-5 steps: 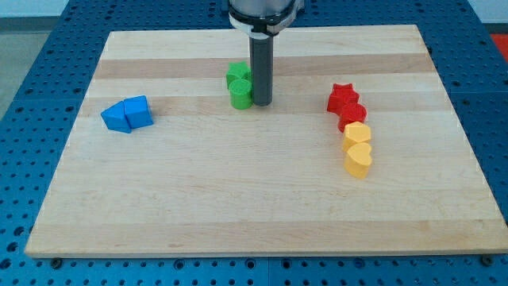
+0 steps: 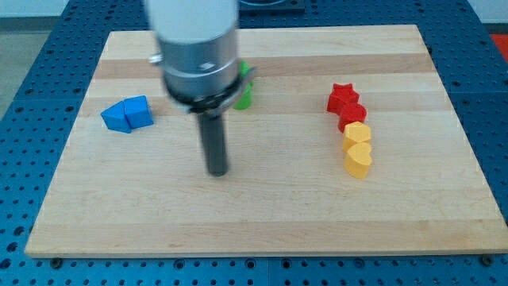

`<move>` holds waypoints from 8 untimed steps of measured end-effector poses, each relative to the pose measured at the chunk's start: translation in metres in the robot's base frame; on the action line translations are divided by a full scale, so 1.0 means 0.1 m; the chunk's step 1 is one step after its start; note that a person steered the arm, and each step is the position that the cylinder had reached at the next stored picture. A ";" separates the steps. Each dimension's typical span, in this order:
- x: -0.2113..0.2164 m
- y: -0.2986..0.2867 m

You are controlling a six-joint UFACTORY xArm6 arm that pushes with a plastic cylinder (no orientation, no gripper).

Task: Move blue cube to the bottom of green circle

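Two blue blocks sit together at the view's left: the blue cube [image 2: 138,111] and a second blue block [image 2: 117,117] touching its left side. The green circle [image 2: 244,97] and another green block [image 2: 245,72] behind it are near the top middle, mostly hidden by the arm's grey body. My tip [image 2: 217,171] is on the board in the middle, below and slightly left of the green blocks, and to the right of and lower than the blue cube. It touches no block.
At the view's right, a red star [image 2: 342,98], a second red block [image 2: 352,114] and two yellow blocks [image 2: 357,133] [image 2: 358,160] form a column. The board's edges meet a blue perforated surface [image 2: 32,48].
My tip has left the right side of the green blocks and moved down and left to the board's middle. No block has visibly moved.
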State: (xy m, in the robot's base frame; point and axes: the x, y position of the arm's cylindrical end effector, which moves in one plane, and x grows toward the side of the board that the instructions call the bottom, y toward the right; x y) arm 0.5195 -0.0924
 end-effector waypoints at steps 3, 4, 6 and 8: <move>-0.18 -1.98; -0.50 -2.05; -0.78 -2.00; -1.00 -1.86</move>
State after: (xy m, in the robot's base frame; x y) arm 0.4191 -0.2783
